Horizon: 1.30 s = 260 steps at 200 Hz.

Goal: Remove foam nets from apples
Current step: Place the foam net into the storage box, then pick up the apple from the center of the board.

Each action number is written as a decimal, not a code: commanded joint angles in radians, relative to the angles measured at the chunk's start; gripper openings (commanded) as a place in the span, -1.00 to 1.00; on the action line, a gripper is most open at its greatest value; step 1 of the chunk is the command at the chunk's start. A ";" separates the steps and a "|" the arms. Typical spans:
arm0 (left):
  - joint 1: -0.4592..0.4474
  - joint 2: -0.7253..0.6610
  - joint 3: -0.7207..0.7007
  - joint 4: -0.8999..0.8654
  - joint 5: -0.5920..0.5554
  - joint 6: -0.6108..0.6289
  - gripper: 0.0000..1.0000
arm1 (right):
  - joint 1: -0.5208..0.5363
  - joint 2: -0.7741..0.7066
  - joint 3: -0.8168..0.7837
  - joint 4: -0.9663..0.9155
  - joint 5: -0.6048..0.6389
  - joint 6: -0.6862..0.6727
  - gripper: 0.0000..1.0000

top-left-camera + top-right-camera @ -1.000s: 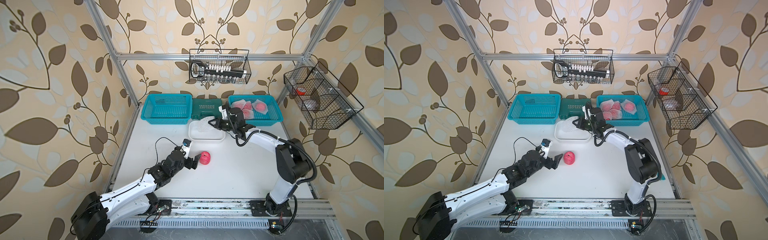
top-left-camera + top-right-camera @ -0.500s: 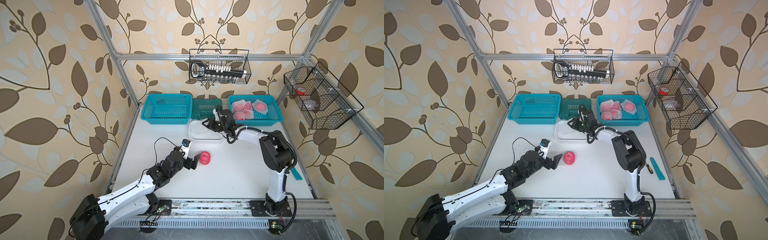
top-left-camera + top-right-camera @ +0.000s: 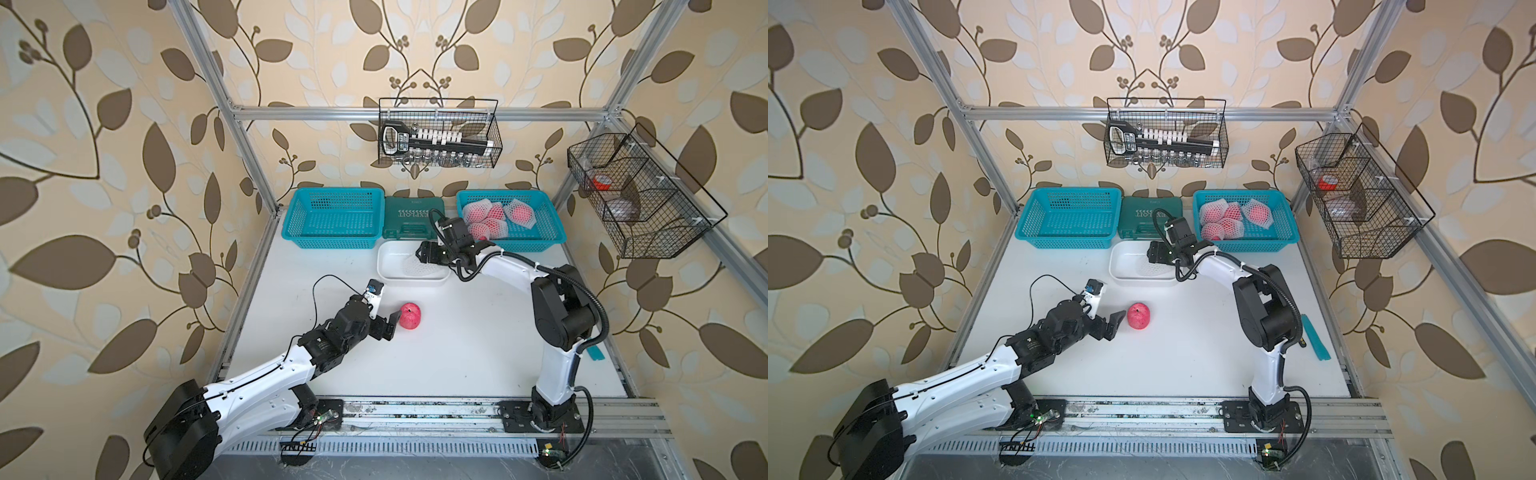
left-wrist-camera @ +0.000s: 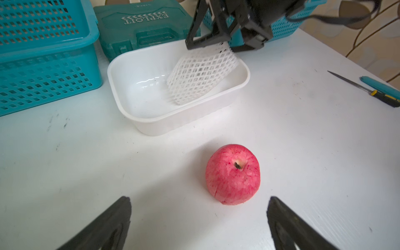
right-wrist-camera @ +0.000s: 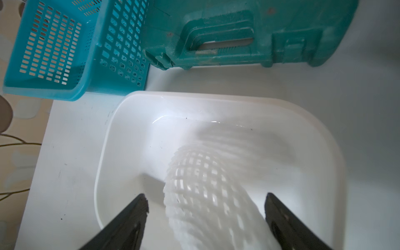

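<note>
foam net (image 5: 207,194): blurred in the right wrist view, its near end running off the frame's edge.
netted apples (image 3: 519,214): near ones partly behind the right arm (image 3: 511,266); count unsure.
wire basket (image 3: 665,232), right wall: contents too small to name.
teal tool (image 3: 596,353): in a top view, mostly behind the right arm.

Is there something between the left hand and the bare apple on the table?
No, nothing visible. The left hand is open, and the apple sits just ahead of it on bare table.
</note>
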 commanded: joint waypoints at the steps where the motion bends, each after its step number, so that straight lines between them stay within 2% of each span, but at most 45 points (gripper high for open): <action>1: 0.008 0.015 0.061 -0.033 0.065 0.022 0.97 | -0.002 -0.102 0.022 -0.086 0.060 -0.091 0.92; 5: 0.009 0.020 0.064 -0.036 0.073 0.025 0.97 | -0.002 -0.113 0.019 -0.085 0.053 -0.098 0.99; 34: 0.008 0.074 0.092 -0.043 0.105 0.026 0.97 | -0.005 -0.165 0.023 -0.136 0.044 -0.118 0.99; 78: 0.009 0.160 0.128 -0.019 0.186 0.032 0.97 | -0.010 -0.321 -0.141 -0.034 -0.010 -0.092 0.83; 135: 0.007 0.288 0.187 0.006 0.237 0.051 0.98 | -0.010 -0.636 -0.626 0.374 -0.071 -0.087 0.98; 174: 0.007 0.394 0.210 0.066 0.239 0.047 0.97 | -0.009 -0.798 -0.935 0.679 0.001 -0.076 0.98; 196: 0.007 0.446 0.222 0.102 0.237 0.050 0.97 | -0.002 -0.822 -1.028 0.797 0.037 -0.081 0.98; 224: 0.007 0.528 0.259 0.109 0.241 0.065 0.97 | 0.013 -0.816 -1.070 0.875 0.058 -0.115 0.98; 260: 0.007 0.605 0.292 0.126 0.242 0.081 0.93 | 0.080 -0.822 -1.148 1.037 0.084 -0.151 0.98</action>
